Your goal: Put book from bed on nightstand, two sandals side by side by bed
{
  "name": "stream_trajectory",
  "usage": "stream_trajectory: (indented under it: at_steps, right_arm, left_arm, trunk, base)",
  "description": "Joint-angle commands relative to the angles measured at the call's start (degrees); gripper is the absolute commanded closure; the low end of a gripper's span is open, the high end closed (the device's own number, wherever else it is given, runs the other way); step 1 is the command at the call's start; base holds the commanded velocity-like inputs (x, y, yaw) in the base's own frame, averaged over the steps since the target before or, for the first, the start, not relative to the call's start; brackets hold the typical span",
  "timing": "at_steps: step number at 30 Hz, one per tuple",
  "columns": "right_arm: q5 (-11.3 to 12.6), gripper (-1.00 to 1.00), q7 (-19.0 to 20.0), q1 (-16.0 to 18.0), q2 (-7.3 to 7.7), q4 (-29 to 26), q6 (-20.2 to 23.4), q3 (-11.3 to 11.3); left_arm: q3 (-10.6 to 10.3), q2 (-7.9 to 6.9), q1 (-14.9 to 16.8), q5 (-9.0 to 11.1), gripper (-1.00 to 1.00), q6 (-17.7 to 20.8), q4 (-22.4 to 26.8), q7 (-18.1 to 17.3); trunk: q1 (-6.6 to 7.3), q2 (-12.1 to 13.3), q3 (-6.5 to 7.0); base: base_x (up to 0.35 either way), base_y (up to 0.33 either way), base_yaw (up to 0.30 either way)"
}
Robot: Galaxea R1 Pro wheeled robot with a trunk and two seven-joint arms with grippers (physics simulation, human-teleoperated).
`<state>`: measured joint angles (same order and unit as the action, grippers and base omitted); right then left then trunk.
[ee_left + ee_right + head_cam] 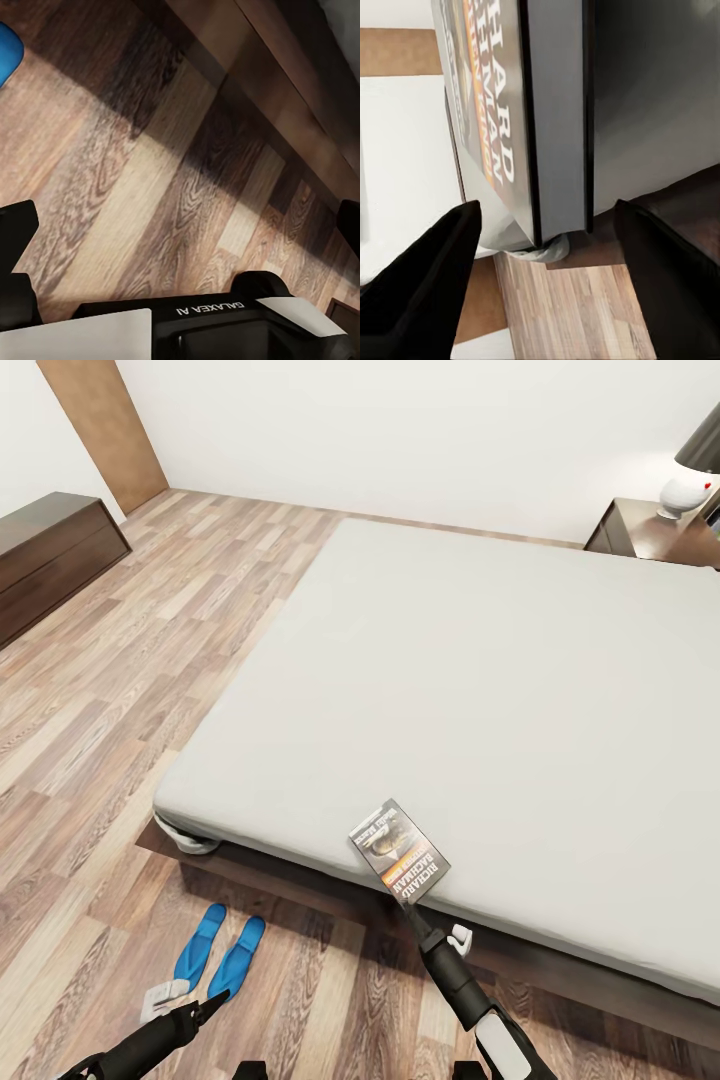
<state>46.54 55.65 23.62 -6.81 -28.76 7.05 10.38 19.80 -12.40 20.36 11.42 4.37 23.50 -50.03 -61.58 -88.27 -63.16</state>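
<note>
While the right claw [418, 908] reached up toward the near edge of the bed [500, 660], its two dark fingers [420, 285] were spread apart with the book [502, 120] sitting between them, at least in the wrist shot. Couldn't honestly tell if the pads were touching it, so whether it actually had a grip is anyone's guess. From the head camera the book [399, 850] was right at the fingertips, just above the mattress edge, cover facing the camera, with the orange band and white lettering showing. Just beyond the claw was the dark wooden bed frame [660, 202] and under it the wood-plank floor [562, 307].

Over on the other side, the left claw [205, 1008] hung low over the floor, fingers looking parted and nothing in them. Just ahead of its tips were the two blue sandals [220, 950], lying side by side on the planks, close to the foot corner of the bed. A sliver of blue [7, 49] showed in the left wrist shot too.

Way out past the right claw, across the whole mattress, the nightstand [650, 530] stood by the far corner with a white lamp [690, 485] on it. Far off from the left claw, a long low dark cabinet [50, 555] sat by the wall.
</note>
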Motion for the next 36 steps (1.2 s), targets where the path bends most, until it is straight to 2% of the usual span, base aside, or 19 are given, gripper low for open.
stream_trajectory:
  at_steps: [1, 19, 36]
  right_arm:
    - [0.2, 1.00, 0.2, 0.0, -0.05, 0.0, 0.6, 0.3]
    - [0.2, 1.00, 0.2, 0.0, -0.05, 0.0, 0.6, 0.3]
    - [0.2, 1.00, 0.2, 0.0, -0.05, 0.0, 0.6, 0.3]
  left_arm:
    - [0.2, 0.01, 0.0, 0.3, -1.00, 0.5, 0.0, -0.3]
    - [0.2, 0.01, 0.0, 0.3, -1.00, 0.5, 0.0, -0.2]
    - [0.2, 0.01, 0.0, 0.3, -1.00, 0.5, 0.0, -0.2]
  trunk:
    - [0.00, 0.0, -0.03]
    - [0.00, 0.0, -0.03]
    - [3.74, 6.8, 3.03]
  base:
    - [0.000, 0.000, 0.000]
    - [0.000, 0.000, 0.000]
    - [0.000, 0.000, 0.000]
